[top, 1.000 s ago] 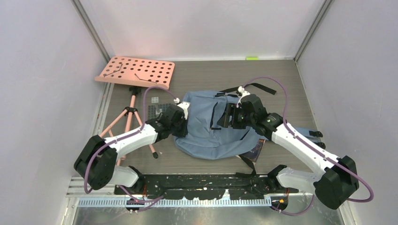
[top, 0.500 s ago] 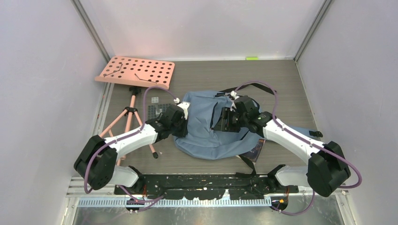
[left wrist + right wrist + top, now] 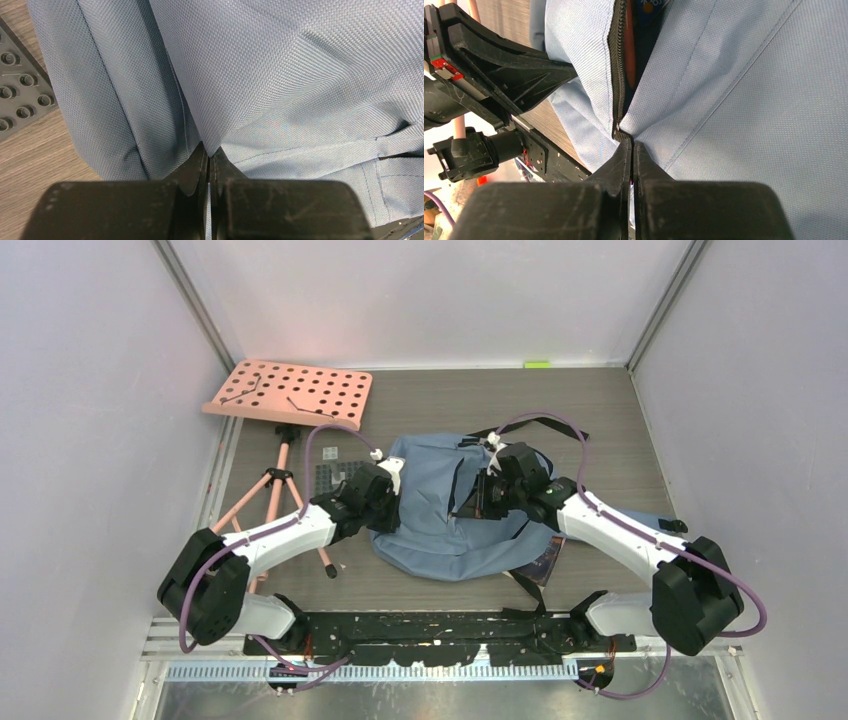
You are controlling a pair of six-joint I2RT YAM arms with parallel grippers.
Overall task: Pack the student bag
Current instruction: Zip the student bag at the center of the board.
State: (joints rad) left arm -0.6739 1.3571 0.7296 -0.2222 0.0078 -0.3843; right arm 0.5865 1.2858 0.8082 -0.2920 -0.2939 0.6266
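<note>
Fabric of the student bag point(image 3: 440, 515) lay spread on the table point(image 3: 610, 420), at the middle of the work area and directly ahead of both arm bases. The left gripper point(image 3: 388, 492) sat at the bag's left edge. In the left wrist view its fingers point(image 3: 197, 162) were pressed together on a raised fold of the blue-grey cloth, with the seam of the fold running away from the tips. A grey studded plate point(image 3: 20, 95) lay on the table just left of the bag, touching or nearly touching its side. The right gripper point(image 3: 480, 502) rested on top of the bag, right of centre. In the right wrist view its fingers point(image 3: 624, 160) were closed on the cloth at the end of the black zipper point(image 3: 619, 65). The zipper stood parted beyond the tips, exposing a dark interior. A pink perforated board point(image 3: 290, 390) on a tripod point(image 3: 275, 485) lay at the far left, well apart from the bag.
</note>
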